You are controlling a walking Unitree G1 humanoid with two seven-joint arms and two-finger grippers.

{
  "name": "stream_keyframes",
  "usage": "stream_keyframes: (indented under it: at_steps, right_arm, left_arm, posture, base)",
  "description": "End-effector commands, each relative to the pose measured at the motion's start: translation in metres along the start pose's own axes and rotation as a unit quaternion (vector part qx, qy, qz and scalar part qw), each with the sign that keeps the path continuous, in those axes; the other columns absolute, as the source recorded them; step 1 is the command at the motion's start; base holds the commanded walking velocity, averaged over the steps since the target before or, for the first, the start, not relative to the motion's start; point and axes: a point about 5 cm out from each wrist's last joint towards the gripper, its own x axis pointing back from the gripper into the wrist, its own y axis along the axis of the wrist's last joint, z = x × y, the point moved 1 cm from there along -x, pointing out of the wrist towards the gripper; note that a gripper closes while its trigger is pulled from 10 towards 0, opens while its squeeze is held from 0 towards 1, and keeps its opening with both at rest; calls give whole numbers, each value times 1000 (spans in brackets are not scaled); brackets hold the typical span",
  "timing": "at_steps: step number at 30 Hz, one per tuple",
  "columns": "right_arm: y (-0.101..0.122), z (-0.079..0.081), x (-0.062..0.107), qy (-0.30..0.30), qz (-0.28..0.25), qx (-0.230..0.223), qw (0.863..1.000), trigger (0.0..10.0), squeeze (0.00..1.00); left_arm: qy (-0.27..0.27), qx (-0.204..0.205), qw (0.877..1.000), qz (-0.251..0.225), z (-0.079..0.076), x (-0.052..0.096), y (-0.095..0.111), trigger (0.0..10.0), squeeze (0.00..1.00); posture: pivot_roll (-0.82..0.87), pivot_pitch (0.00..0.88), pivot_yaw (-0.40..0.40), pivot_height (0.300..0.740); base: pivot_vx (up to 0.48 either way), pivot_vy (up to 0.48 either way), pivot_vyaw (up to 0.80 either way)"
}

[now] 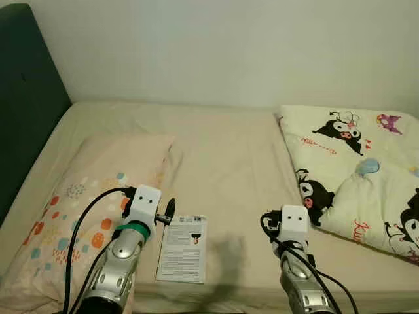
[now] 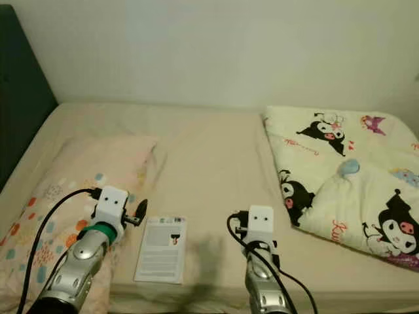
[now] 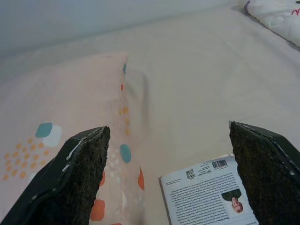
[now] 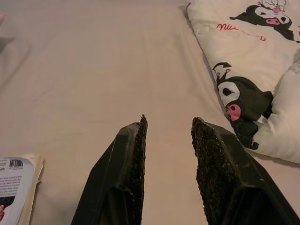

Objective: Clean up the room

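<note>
A white book [image 1: 183, 248] lies back cover up on the beige bed [image 1: 222, 150], close to its front edge. My left gripper [image 3: 166, 126] is open wide and hovers low over the seam between the book [image 3: 206, 192] and a dotted pillow [image 1: 98, 176], with nothing between its fingers. My right gripper [image 4: 168, 119] is to the right of the book, over bare sheet. It is open by a narrow gap and holds nothing. A cream quilt [image 1: 353, 170] with black cartoon figures lies crumpled on the bed's right side.
A dark headboard [image 1: 26, 98] stands along the bed's left side and a pale wall [image 1: 229, 46] runs behind the bed. Bare sheet stretches between the pillow and the quilt. The bed's front edge is just below my arms.
</note>
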Motion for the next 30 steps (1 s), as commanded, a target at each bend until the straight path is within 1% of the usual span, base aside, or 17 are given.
stream_keyframes:
  at_steps: [1, 5, 12, 30]
  right_arm:
    - [-5, -2, 0, -6, 16, -5, 1000, 10000, 0]
    - [-6, -5, 0, -12, 18, -9, 1000, 10000, 0]
    - [-8, -7, 1, -17, 22, -10, 1000, 10000, 0]
    - [-11, -10, 2, -20, 27, -12, 999, 10000, 0]
  left_arm:
    - [-1, -1, 1000, 5, 1, 3, -3, 10000, 0]
    - [0, -1, 1000, 6, 2, 3, -4, 10000, 0]
    - [-1, 1, 1000, 8, -1, 5, -7, 10000, 0]
    - [0, 2, 1000, 8, 0, 5, -6, 10000, 0]
  posture:
    - [85, 0, 20, 740]
    - [85, 0, 20, 740]
    - [82, 0, 10, 740]
    - [82, 0, 4, 740]
  base:
    - [0, -341, 0]
    - [0, -341, 0]
    - [0, -339, 0]
    - [0, -341, 0]
